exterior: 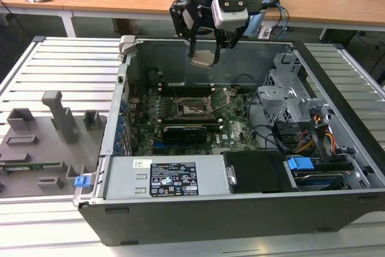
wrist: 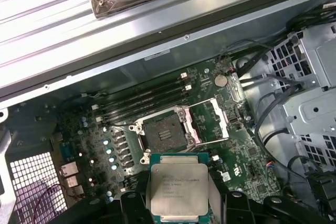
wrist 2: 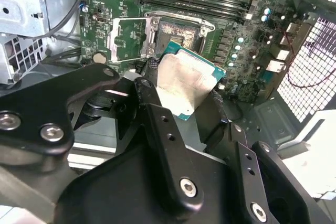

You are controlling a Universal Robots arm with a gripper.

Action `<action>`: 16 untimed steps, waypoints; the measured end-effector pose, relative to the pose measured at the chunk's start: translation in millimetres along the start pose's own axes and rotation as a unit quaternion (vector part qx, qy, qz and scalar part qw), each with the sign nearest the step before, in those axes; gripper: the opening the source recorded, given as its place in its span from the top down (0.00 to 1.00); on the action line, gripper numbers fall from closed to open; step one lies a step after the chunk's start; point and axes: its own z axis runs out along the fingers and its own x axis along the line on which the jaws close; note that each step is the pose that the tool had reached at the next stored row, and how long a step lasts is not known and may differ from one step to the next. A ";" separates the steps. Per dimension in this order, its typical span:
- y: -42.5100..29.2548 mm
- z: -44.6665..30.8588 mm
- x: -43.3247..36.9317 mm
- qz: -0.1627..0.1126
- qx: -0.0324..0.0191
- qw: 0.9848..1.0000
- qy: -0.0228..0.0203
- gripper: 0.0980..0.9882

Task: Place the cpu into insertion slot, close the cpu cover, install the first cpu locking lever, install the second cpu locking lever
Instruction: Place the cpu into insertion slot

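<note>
Silver-grey metal top w/ a green rim: that's the cpu [wrist: 177, 188], and your gripper [wrist: 178, 205] is clamped on it, pinching two opposite edges. You can see the same grip in the second wrist view, where the cpu [wrist 2: 186, 85] sits tilted in the gripper [wrist 2: 184, 98].

In the exterior view the gripper [exterior: 204, 53] hangs w/ the cpu [exterior: 203, 59] well above the socket [exterior: 192, 108], clear of the motherboard [exterior: 236, 129], approx. over the case's middle. The socket [wrist: 163, 131] is bare, nothing seated in it. The cpu cover [wrist: 212, 121] is swung open off the socket and sits just beside it, hinged at one edge. The memory slots [wrist: 142, 100] run along another edge of the socket. The long black expansion card [exterior: 186, 130] lies near the socket, on the side opposite those slots.
</note>
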 end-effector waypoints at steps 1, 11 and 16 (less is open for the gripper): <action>0.0 0.2 0.0 0.008 0.000 1.000 -0.001 0.52; -0.8 1.6 2.2 0.077 -0.002 0.997 -0.007 0.52; -0.8 2.5 6.3 0.087 -0.002 0.996 -0.008 0.52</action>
